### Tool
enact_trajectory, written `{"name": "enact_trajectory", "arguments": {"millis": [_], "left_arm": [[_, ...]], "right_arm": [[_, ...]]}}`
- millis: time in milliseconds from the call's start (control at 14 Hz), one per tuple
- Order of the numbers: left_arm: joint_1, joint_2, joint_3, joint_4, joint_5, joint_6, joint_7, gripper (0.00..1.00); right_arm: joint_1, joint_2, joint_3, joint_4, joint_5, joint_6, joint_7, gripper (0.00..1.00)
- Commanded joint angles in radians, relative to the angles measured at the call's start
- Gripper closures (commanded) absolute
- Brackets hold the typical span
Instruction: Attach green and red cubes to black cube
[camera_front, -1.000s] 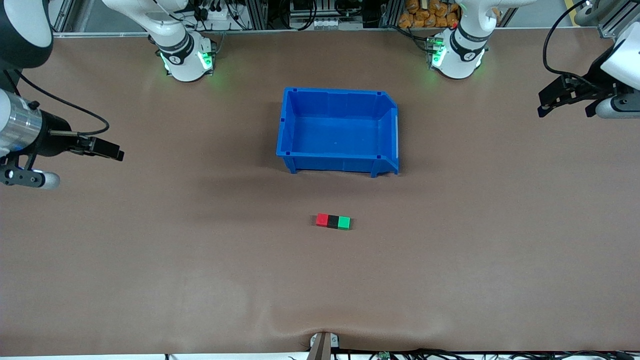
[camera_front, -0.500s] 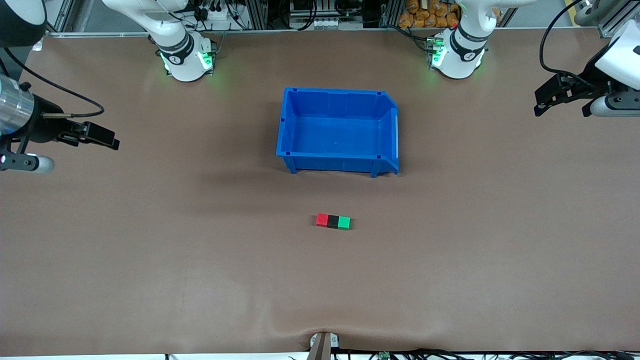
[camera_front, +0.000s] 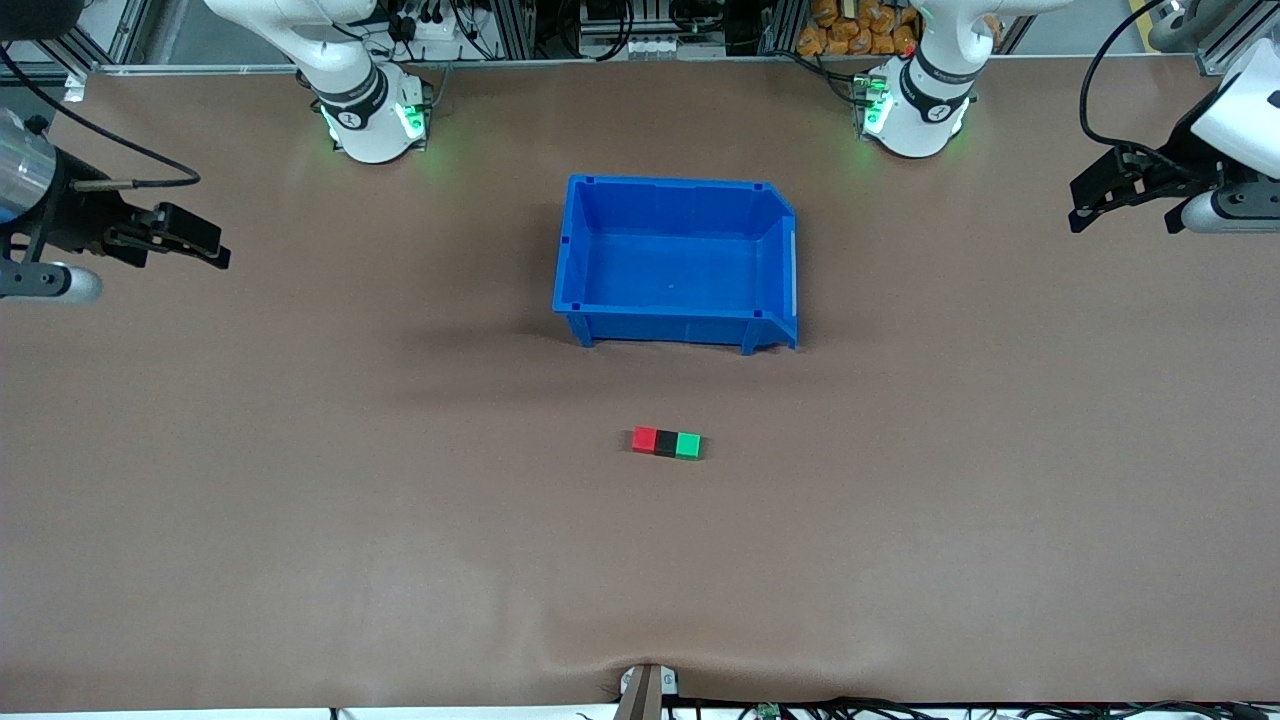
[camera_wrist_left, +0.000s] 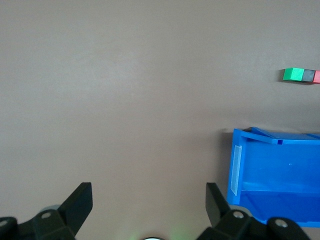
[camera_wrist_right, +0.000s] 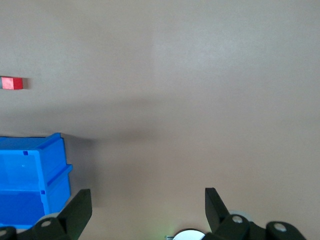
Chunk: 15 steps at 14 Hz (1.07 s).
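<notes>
So the three little cubes are sitting in a tight row on the bench (camera_front: 300, 520), touching side to side: red cube (camera_front: 645, 439) at the right arm's end of the row, black cube (camera_front: 666, 443) in the middle, green cube (camera_front: 688, 445) at the left arm's end. All three are the same size, plain solid colour, no markings I can make out. The black one is matte and kind of sinks into its own shadow, while the red and green really pop against the brown surface. The row lies flat with a slight slant, the green end a touch nearer the front camera than the red end.

Farther from the front camera than the row sits the blue bin (camera_front: 574, 250), well apart from the cubes. It's way bigger than they are, with one lower, sloped wall facing the left arm's end of the bench.

Both arms are pulled way out to the sides, the left one just waiting, the right one still drawing back away from the front camera. The left hand (camera_front: 1085, 200) hangs over the bench edge at the left arm's end, fingers (camera_wrist_left: 80, 200) spread wide with nothing between them. The right hand (camera_front: 205, 243) is over the right arm's end of the bench, fingers (camera_wrist_right: 80, 206) also spread wide, gripping nothing. Neither is anywhere near the cubes or the bin.
</notes>
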Motion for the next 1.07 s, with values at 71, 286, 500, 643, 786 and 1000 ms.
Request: {"name": "enact_trajectory", "arguments": {"millis": [71, 286, 500, 643, 786, 1000], "left_arm": [[0.001, -0.016, -0.005, 0.007, 0.014, -0.007, -0.018, 0.00], [-0.001, -0.014, -0.005, 0.005, 0.014, -0.007, -0.018, 0.00], [-0.001, -0.016, -0.005, 0.004, 0.014, -0.007, -0.018, 0.00], [0.001, -0.014, -0.005, 0.005, 0.014, -0.007, -0.016, 0.00], [0.001, -0.014, -0.005, 0.005, 0.014, -0.007, -0.016, 0.00], [-0.001, -0.014, -0.005, 0.007, 0.013, -0.006, -0.018, 0.00]], "right_arm": [[-0.034, -0.077, 0.013, -0.074, -0.013, 0.017, -0.056, 0.00], [-0.032, -0.093, 0.004, -0.086, -0.013, 0.017, -0.065, 0.00], [-0.029, -0.097, -0.002, -0.086, -0.013, 0.012, -0.080, 0.00], [-0.029, -0.099, -0.005, -0.085, -0.013, 0.009, -0.083, 0.00], [-0.026, -0.099, -0.014, -0.085, -0.013, 0.008, -0.083, 0.00], [-0.028, -0.098, -0.014, -0.085, -0.013, 0.009, -0.083, 0.00]]}}
